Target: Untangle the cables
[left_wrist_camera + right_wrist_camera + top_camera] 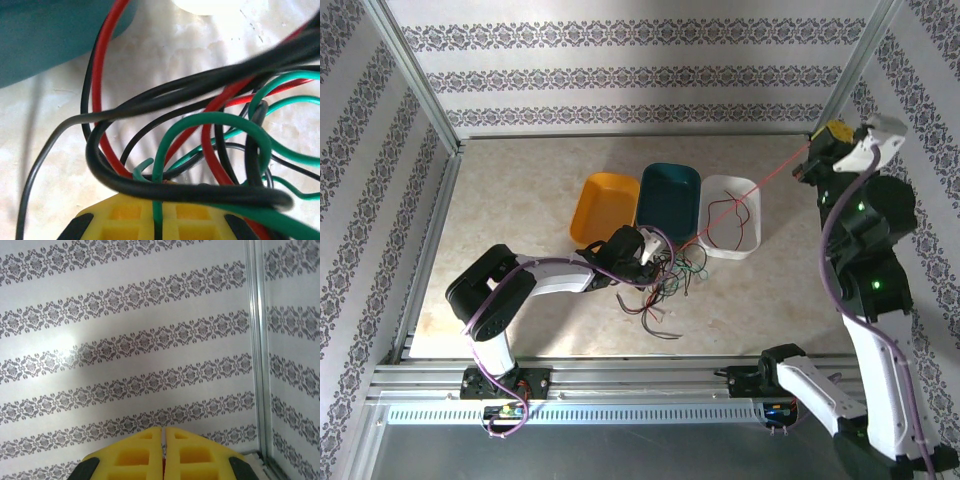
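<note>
Right up close, the left gripper's (159,202) 2 yellow fingers (125,220) are squeezed together with 1 green cable (158,170) pinched in the thin gap between them. The messy pile of red, green and black cables (665,280) lies on the table (520,200) at 6 o'clock from the teal tray (668,200). A yellow tray (603,205) sits at its 9 o'clock and a white tray (728,253) at its 3 o'clock, and from the pile 1 red cable (760,187) runs tight over the white tray toward 2 o'clock to the right gripper (812,158), whose jaws are pressed closed on it.

left arm (558,281) low, elbow bent, jaws closed | right arm (876,218) raised, reaching far, jaws closed
</note>
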Controlling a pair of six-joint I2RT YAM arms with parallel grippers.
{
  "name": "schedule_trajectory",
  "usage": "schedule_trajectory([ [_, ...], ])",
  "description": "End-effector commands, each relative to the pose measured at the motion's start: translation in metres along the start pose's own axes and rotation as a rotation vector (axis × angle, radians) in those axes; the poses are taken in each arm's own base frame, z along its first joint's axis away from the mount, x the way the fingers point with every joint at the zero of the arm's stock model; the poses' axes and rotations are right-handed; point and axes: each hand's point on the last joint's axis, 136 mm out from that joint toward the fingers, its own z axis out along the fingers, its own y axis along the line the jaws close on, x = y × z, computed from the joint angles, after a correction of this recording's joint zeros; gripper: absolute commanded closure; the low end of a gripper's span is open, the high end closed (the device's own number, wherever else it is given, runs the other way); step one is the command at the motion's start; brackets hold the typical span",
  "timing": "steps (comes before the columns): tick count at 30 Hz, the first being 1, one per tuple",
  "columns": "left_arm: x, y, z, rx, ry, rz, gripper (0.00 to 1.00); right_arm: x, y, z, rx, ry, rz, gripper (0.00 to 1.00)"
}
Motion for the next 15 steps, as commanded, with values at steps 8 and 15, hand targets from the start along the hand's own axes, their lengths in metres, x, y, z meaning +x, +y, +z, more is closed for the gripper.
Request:
schedule_trajectory([
  [8,0.069,0.044,0.005,-0.159,0.2,-0.065,1.0,-0.166,0.01,-0.019,-0.024,-0.421,-0.007,1.0],
  [15,0.078,0.046,0.006,-0.162,0.22,-0.063,1.0,-0.193,0.017,-0.017,-0.051,-0.457,-0.021,1.0],
])
